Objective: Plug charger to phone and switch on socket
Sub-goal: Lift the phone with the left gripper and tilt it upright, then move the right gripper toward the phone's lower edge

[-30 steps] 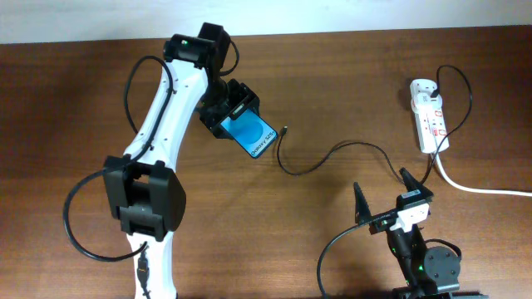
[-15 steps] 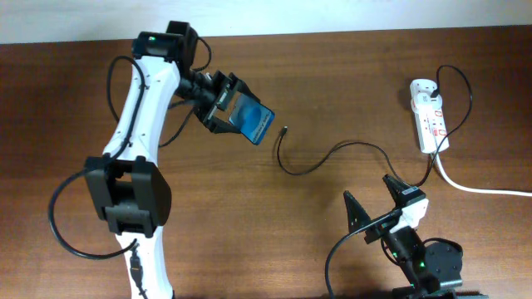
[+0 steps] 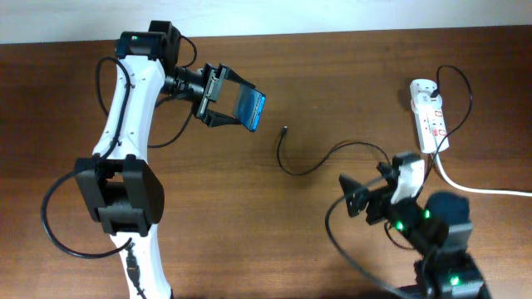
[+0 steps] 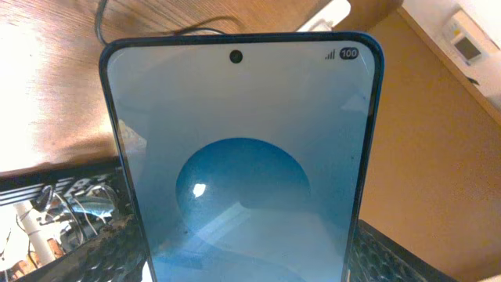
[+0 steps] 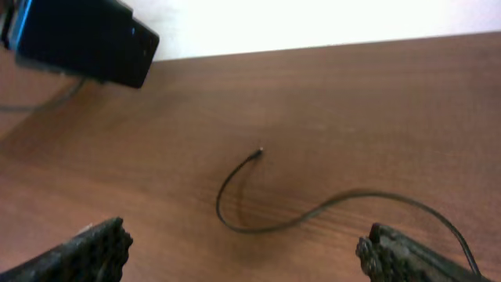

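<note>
Left claw [image 3: 229, 100] grasping raised phone [image 4: 243, 172], screen filling left wrist view; right claw [image 5: 246, 252] released above charger [image 5: 235, 229]; socket [image 3: 430, 116] seen overhead and partly in left wrist view.

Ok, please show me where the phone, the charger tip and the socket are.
phone [image 4: 243, 157], left wrist view, on the middle of its screen.
charger [image 3: 285, 130], overhead view, on its connector tip.
socket [image 3: 431, 116], overhead view, on its white body.

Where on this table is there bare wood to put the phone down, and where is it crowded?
Bare wood lies along the far edge, between the phone and the socket, behind the charger. A wider patch lies in front, between the left arm and the right end effector. Crowded: the right side, where charger, socket and white lead meet.
</note>
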Robot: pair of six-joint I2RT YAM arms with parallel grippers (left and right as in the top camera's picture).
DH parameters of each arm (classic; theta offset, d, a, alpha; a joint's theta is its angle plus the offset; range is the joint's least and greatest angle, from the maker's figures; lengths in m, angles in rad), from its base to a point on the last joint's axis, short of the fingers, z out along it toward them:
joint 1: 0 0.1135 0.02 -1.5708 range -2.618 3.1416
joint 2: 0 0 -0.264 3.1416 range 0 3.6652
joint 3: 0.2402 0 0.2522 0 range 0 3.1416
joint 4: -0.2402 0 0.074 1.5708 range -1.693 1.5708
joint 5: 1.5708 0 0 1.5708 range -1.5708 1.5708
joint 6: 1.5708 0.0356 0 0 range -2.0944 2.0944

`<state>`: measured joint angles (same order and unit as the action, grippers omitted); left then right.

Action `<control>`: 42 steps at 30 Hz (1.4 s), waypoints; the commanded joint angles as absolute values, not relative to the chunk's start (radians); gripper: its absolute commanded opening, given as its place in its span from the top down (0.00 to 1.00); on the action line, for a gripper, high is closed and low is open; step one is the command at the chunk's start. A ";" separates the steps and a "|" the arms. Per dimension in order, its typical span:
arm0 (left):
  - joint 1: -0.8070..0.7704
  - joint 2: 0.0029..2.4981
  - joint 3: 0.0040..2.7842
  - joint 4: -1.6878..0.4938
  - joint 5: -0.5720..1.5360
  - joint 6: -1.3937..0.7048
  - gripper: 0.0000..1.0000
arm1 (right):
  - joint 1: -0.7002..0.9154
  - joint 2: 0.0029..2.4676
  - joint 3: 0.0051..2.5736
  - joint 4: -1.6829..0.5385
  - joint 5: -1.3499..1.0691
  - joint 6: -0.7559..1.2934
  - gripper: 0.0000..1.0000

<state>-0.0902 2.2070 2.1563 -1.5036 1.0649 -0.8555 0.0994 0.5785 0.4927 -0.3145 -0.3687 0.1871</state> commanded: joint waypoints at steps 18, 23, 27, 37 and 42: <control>-0.091 2.210 2.183 -1.618 1.163 -0.844 1.00 | 0.104 1.123 0.815 -0.455 -0.893 0.205 0.02; -0.097 2.210 2.183 -1.613 0.986 -0.895 1.00 | 0.105 1.157 0.815 -0.372 -0.898 0.338 0.01; -0.123 2.210 2.183 -1.597 0.689 -1.048 1.00 | 0.105 1.157 0.815 -0.307 -0.825 0.459 0.00; -0.262 2.210 2.183 -1.518 0.478 -1.221 1.00 | 0.107 1.216 0.815 -0.226 -0.679 0.799 0.22; -0.312 2.210 2.183 -1.518 0.454 -1.300 1.00 | 0.159 1.294 0.815 -0.196 -0.672 0.800 0.24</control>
<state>-0.2920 2.2070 2.1563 -1.5177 0.4915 -1.2068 0.1181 1.2499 0.7956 -0.2134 -0.6926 0.7746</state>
